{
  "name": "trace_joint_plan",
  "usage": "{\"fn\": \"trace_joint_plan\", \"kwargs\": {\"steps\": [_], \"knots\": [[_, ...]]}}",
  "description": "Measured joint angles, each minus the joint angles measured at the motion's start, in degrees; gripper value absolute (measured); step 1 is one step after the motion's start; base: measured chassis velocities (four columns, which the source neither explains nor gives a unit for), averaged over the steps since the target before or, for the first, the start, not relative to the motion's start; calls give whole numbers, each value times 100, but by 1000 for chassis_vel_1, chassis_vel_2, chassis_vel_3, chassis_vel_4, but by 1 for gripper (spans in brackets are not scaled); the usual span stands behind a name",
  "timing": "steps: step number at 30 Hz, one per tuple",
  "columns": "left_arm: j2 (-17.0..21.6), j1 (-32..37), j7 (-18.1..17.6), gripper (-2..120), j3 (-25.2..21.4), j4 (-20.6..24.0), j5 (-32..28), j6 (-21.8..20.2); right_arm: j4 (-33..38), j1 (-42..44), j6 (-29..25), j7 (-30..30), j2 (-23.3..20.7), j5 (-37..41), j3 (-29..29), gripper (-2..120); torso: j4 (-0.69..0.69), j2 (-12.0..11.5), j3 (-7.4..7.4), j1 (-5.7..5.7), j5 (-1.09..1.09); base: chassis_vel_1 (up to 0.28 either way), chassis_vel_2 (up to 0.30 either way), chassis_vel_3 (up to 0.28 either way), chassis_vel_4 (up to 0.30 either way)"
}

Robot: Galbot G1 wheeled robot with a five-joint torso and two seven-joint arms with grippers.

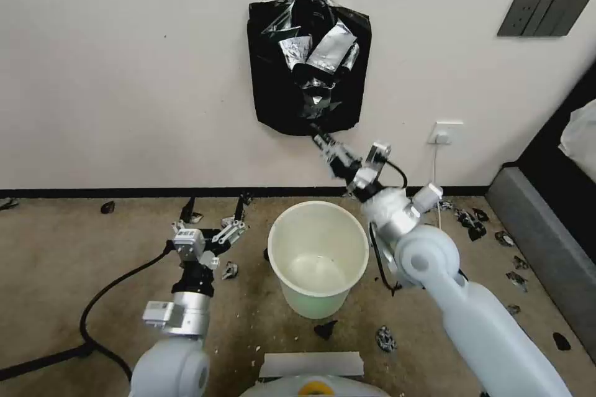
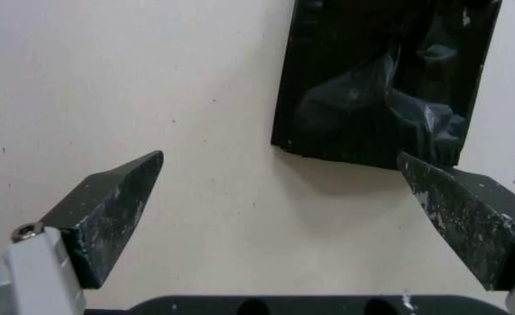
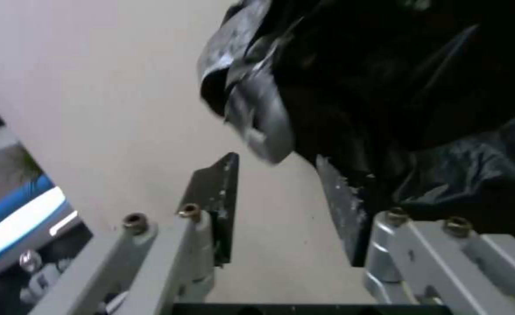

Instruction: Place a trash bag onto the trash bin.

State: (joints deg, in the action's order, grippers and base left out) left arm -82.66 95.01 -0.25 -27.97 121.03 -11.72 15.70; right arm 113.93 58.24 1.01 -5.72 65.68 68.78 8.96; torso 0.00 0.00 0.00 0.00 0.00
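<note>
The white round trash bin point(image 1: 313, 301) stands upright on the floor between my arms, nothing inside it. On the wall behind it hangs a flat black slab of bags point(image 1: 273, 92), and a crinkled, silvery-glinting trash bag point(image 1: 313, 49) droops down its front. My right gripper point(image 1: 318, 135) reaches up to the slab's lower edge. In the right wrist view it point(image 3: 276, 157) is open, and a glossy fold of the trash bag point(image 3: 252, 100) hangs just beyond its fingertips. My left gripper point(image 1: 214, 207) waits open, low and left of the bin, aimed at the wall point(image 2: 281, 162).
Small black plastic scraps point(image 1: 472, 223) litter the floor, mostly right of the bin. A black cable point(image 1: 105, 297) runs across the floor at left. A dark sofa edge point(image 1: 546, 241) lines the right side. A wall socket point(image 1: 446, 133) sits beside my right arm.
</note>
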Motion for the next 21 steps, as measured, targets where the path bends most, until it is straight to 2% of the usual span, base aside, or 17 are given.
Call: {"fn": "trace_joint_plan", "kwargs": {"steps": [5,8,11,13,15,20,21], "knots": [[8,-3,0,100,-12,-3,-12,-3,4,-13,23,17,-7,200,67,50,-1,0,0,0,0,0,0,0,0],[13,-23,-2,100,9,-30,-14,-14,-93,-347,86,85,73,415,16,70,0,0,0,0,0,0,0,0,0],[8,-10,-2,100,11,-19,-12,-15,-166,-477,86,159,140,472,1,76,0,0,0,0,-1,0,0,0,0],[5,30,-3,100,-23,17,-19,-13,-240,-649,73,203,229,547,-37,89,0,0,0,0,0,0,0,0,0],[5,30,-3,100,-23,17,-19,-13,-240,-649,73,203,229,547,-37,89,0,0,0,0,0,0,0,0,0],[16,49,-4,100,-51,37,-9,-10,-418,-947,62,271,339,539,-264,70,0,0,0,0,-1,0,0,0,0],[16,49,-4,100,-51,37,-9,-10,-418,-947,62,271,339,539,-264,70,0,0,0,0,-1,0,0,0,0]]}}
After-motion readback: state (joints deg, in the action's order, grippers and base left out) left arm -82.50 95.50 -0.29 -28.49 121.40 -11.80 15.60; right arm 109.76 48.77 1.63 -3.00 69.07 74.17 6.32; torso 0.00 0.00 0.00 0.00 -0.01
